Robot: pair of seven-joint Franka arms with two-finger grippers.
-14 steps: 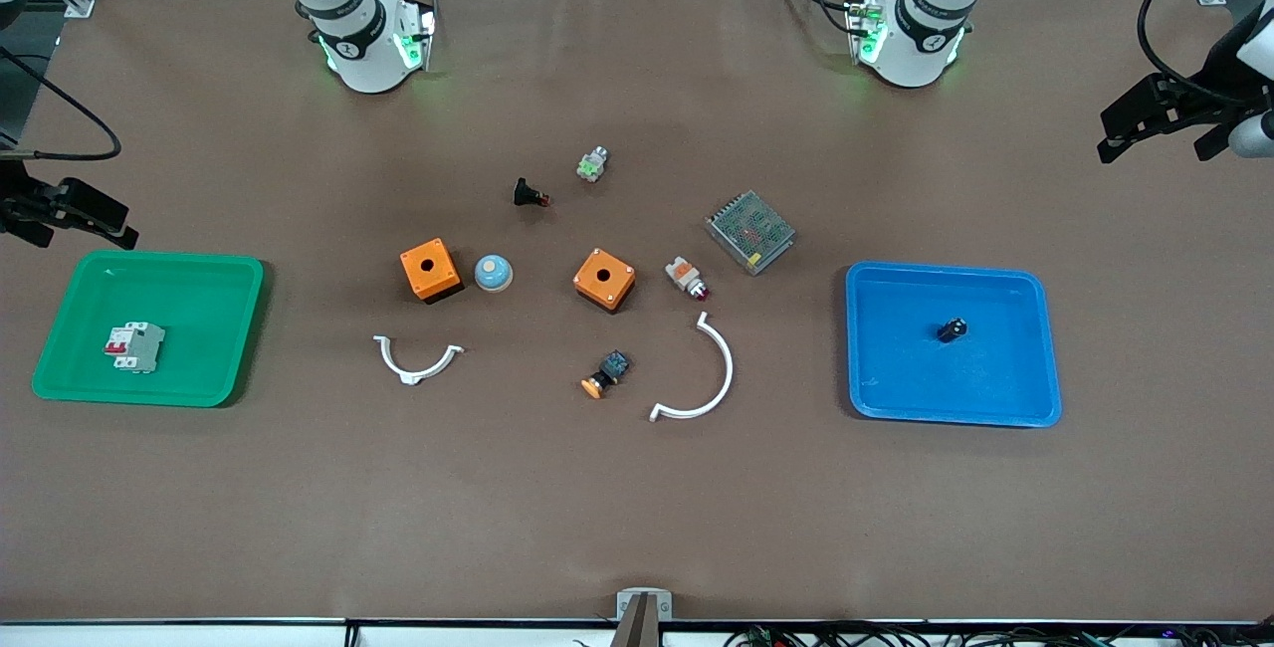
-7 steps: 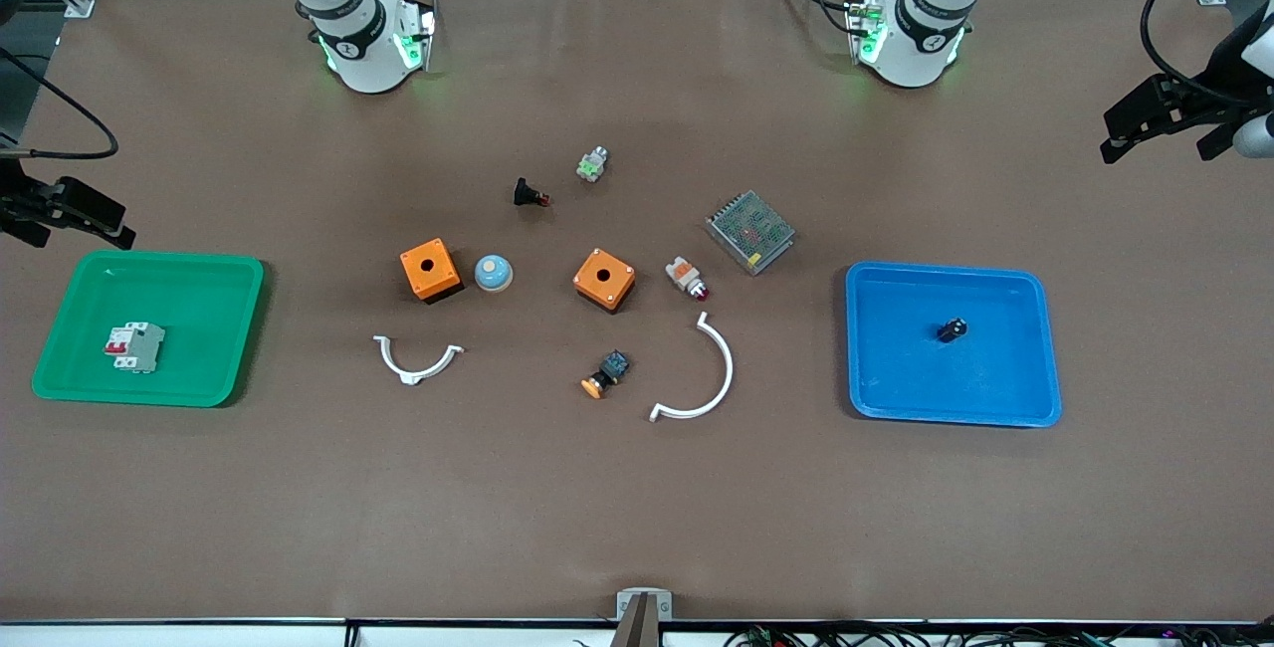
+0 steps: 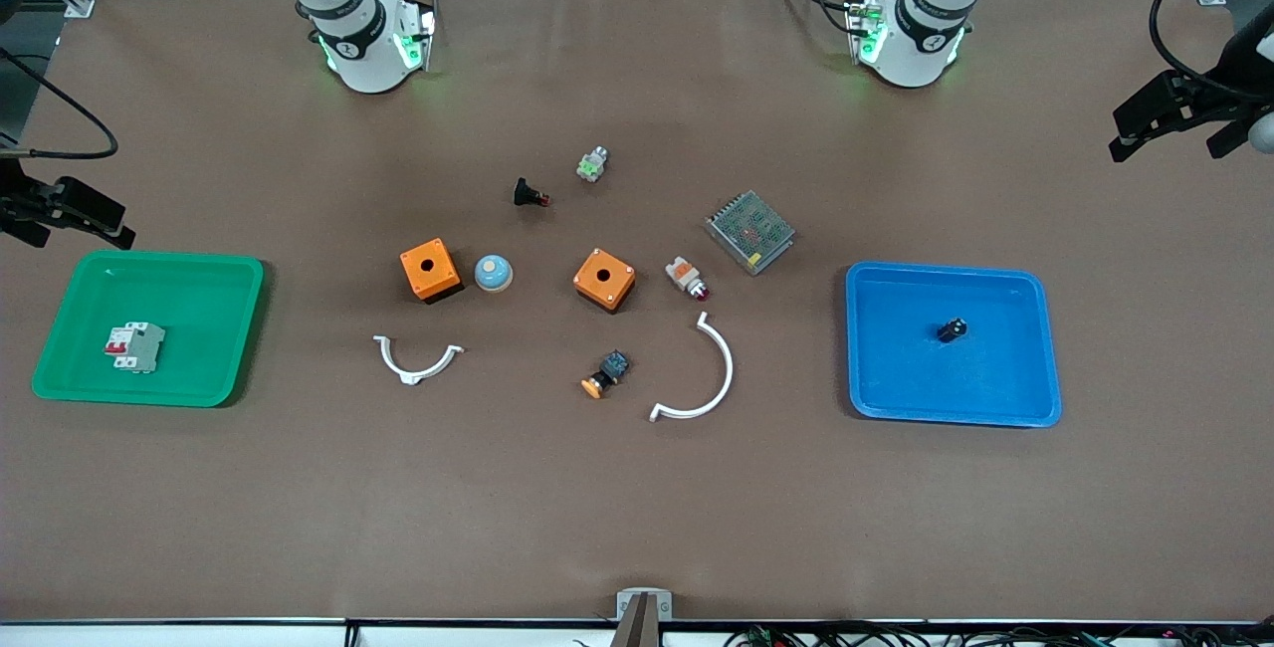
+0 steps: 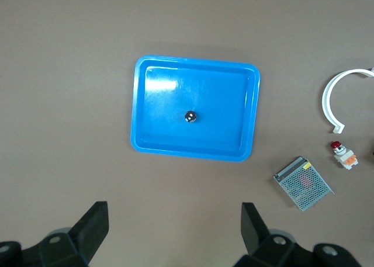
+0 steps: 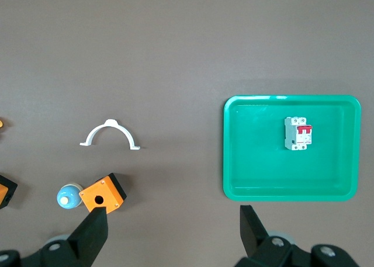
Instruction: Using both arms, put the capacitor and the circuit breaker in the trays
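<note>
The capacitor (image 3: 951,330), a tiny black cylinder, lies in the middle of the blue tray (image 3: 1005,398) at the left arm's end; it also shows in the left wrist view (image 4: 190,116). The circuit breaker (image 3: 134,346), white-grey with red toggles, lies in the green tray (image 3: 199,383) at the right arm's end and shows in the right wrist view (image 5: 298,133). My left gripper (image 3: 1167,141) hangs open and empty high over bare table beside the blue tray (image 4: 140,103). My right gripper (image 3: 78,229) hangs open and empty high over bare table beside the green tray (image 5: 231,162).
Mid-table lie two orange boxes (image 3: 430,270) (image 3: 604,279), a blue dome button (image 3: 493,273), two white curved clips (image 3: 418,360) (image 3: 697,378), a metal mesh unit (image 3: 750,231), an orange-capped button (image 3: 604,376), a white-and-orange piece (image 3: 687,278) and a black flared piece (image 3: 529,194).
My left gripper has drifted slightly toward the table's edge at the left arm's end. The right gripper and all the objects have stayed put.
</note>
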